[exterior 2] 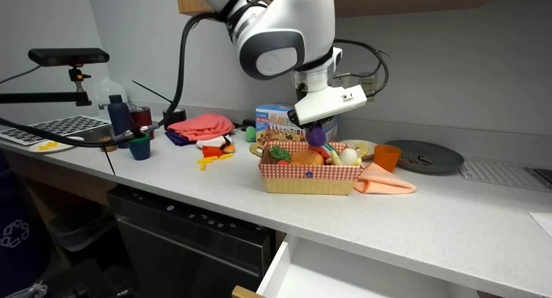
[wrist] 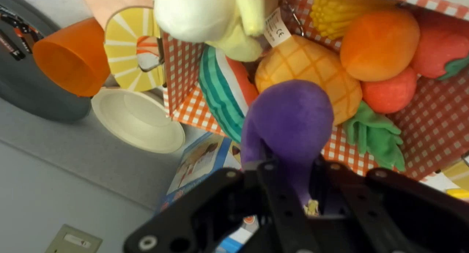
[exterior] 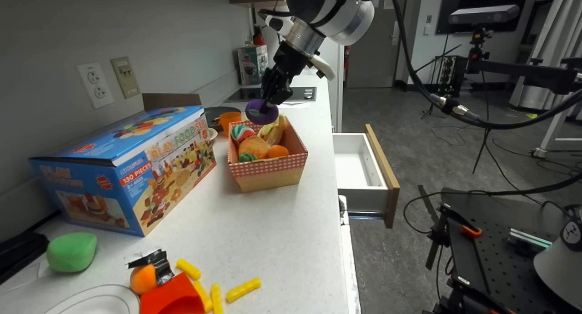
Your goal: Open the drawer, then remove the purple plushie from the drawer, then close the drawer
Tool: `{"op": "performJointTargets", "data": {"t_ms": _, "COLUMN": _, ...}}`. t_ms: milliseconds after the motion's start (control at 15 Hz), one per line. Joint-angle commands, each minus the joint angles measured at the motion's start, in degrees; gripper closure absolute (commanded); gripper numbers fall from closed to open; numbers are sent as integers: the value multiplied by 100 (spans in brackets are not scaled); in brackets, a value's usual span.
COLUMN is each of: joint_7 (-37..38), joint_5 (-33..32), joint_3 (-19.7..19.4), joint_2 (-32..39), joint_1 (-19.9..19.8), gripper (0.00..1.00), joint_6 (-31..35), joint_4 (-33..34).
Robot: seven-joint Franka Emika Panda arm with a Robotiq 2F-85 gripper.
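The purple plushie [exterior: 263, 112] is a soft roundish toy held above the red checked basket [exterior: 268, 168]. It also shows in an exterior view [exterior 2: 316, 136] and large in the wrist view [wrist: 293, 117]. My gripper [wrist: 289, 168] is opening to let it go, with the plushie still between the two fingers. In an exterior view the gripper [exterior: 274, 93] points down over the back part of the basket. The drawer [exterior: 384, 173] stands pulled out below the counter edge, with a tan front and white inside. Its white inside [exterior 2: 345, 274] shows no toy in the visible part.
The basket holds several plush foods, such as a pineapple [wrist: 311, 73] and an orange [wrist: 379, 44]. A blue play food box [exterior: 136, 164] stands beside it. An orange cup [exterior 2: 387, 157], a peach cloth [exterior 2: 384, 180] and a dark pan [exterior 2: 431, 155] lie on the counter. The green toy [exterior: 72, 251] lies apart.
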Motion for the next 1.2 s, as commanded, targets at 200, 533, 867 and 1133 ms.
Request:
{"op": "performJointTargets", "data": {"t_ms": 200, "joint_7": -41, "joint_5": -170, "joint_3": 314, "joint_2": 270, "joint_1": -582, "gripper": 24, "joint_6": -380, "joint_4": 405}}
{"op": "performJointTargets", "data": {"t_ms": 533, "joint_7": -77, "joint_5": -379, "joint_3": 192, "joint_2": -393, "joint_1": -922, "gripper": 0, "joint_6": -655, "joint_4": -34}}
{"op": "performJointTargets", "data": {"t_ms": 867, "joint_7": -22, "joint_5": -421, "joint_3": -168, "joint_2": -1002, "joint_1": -1129, "gripper": 0, "joint_6": -511, "joint_4": -1106}}
{"op": "performJointTargets", "data": {"t_ms": 1133, "joint_7": 155, "joint_5": -545, "joint_3": -513, "joint_2": -1109, "joint_1": -1223, "gripper": 0, "joint_6": -373, "joint_4": -2015}}
